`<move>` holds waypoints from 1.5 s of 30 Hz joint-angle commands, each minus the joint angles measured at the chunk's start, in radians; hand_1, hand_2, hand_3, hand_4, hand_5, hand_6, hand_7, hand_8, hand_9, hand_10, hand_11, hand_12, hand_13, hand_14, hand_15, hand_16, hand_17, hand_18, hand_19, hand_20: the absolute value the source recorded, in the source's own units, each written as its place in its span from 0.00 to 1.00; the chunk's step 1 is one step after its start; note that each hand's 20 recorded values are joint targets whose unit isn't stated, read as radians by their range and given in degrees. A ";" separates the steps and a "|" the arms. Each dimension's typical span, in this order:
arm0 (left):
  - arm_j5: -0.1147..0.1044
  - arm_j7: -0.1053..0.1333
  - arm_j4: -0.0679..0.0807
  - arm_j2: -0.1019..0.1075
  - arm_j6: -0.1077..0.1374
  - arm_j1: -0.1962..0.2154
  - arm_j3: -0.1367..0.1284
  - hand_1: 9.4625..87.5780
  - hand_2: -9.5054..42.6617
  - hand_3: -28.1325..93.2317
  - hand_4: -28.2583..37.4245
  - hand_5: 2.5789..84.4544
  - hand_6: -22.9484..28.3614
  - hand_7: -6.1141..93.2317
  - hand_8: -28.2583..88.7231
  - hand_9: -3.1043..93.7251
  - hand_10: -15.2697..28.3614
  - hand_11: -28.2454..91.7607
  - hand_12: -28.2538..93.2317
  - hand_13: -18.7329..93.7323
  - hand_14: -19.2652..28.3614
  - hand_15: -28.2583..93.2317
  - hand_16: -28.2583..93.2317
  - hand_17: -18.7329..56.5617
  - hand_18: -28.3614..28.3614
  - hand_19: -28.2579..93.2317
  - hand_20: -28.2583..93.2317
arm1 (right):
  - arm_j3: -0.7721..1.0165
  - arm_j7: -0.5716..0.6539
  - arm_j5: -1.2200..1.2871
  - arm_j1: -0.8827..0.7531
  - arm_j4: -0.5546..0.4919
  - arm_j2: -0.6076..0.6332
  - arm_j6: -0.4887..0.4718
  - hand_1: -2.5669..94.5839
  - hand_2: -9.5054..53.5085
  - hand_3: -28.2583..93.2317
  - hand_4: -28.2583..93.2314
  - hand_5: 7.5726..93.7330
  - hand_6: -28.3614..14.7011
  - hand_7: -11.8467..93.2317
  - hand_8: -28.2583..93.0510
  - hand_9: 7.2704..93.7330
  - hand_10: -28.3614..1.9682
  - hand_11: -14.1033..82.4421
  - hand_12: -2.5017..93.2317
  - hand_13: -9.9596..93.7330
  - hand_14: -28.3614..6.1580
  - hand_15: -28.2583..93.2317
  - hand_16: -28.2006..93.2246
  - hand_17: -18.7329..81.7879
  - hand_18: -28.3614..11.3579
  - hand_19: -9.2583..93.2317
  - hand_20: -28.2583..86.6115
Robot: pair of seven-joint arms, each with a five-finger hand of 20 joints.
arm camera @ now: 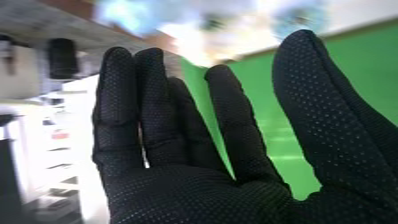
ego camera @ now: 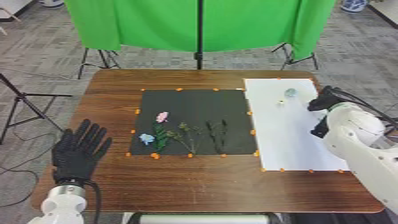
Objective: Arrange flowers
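Note:
In the head view my right hand [ego camera: 327,99] is over the right edge of the white sheet [ego camera: 275,135], beside a small blue-green thing [ego camera: 290,92] and a tiny pale one [ego camera: 281,102]. The right wrist view has my right hand [arm camera: 195,185] with straight fingers and nothing held; blurred pale blue and whitish shapes lie beyond the fingertips. On the black mat [ego camera: 178,100] are a pink flower [ego camera: 162,117], a blue flower [ego camera: 147,139], green leaves [ego camera: 161,136], thin budded stems [ego camera: 189,137] and dark stems [ego camera: 218,135]. My left hand [ego camera: 75,157] is held open above the table, left of the mat.
Small orange pieces [ego camera: 155,156] line the edges of the mat and sheet on the brown table [ego camera: 195,190]. Behind the table stand a green cloth [ego camera: 142,25] and its black support pole [ego camera: 200,60]. A black tripod [ego camera: 27,95] stands at the left.

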 commanded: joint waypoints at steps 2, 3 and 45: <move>-0.001 0.005 -0.006 -0.016 0.009 0.027 0.000 0.23 0.46 0.85 0.00 0.48 0.56 0.25 0.14 0.40 0.68 0.44 0.31 0.41 0.68 0.54 0.18 0.19 0.72 0.48 0.34 | 0.033 0.073 0.013 -0.038 0.024 -0.014 -0.108 0.43 0.00 0.88 0.03 0.45 0.48 0.24 0.16 0.39 0.23 0.25 0.17 0.48 0.25 0.61 0.33 0.40 0.09 0.76 0.44; -0.002 0.004 -0.006 -0.017 0.009 0.026 0.001 0.23 0.46 0.85 0.00 0.48 0.56 0.25 0.14 0.40 0.68 0.44 0.31 0.41 0.68 0.54 0.18 0.19 0.72 0.48 0.34 | 0.038 0.096 0.042 -0.040 0.026 -0.017 -0.116 0.43 0.00 0.88 0.03 0.45 0.48 0.24 0.16 0.39 0.23 0.25 0.17 0.48 0.25 0.61 0.33 0.40 0.09 0.76 0.44; -0.020 -0.039 0.000 -0.021 0.026 0.033 -0.005 0.23 0.46 0.85 0.00 0.48 0.56 0.25 0.14 0.40 0.67 0.44 0.31 0.41 0.68 0.54 0.18 0.19 0.72 0.48 0.34 | -0.059 -0.128 -0.044 -0.081 -0.387 -0.075 0.095 0.60 0.12 0.78 0.01 0.65 0.46 0.33 0.33 0.58 0.28 0.47 0.37 0.63 0.47 0.66 0.47 0.67 0.46 0.76 0.29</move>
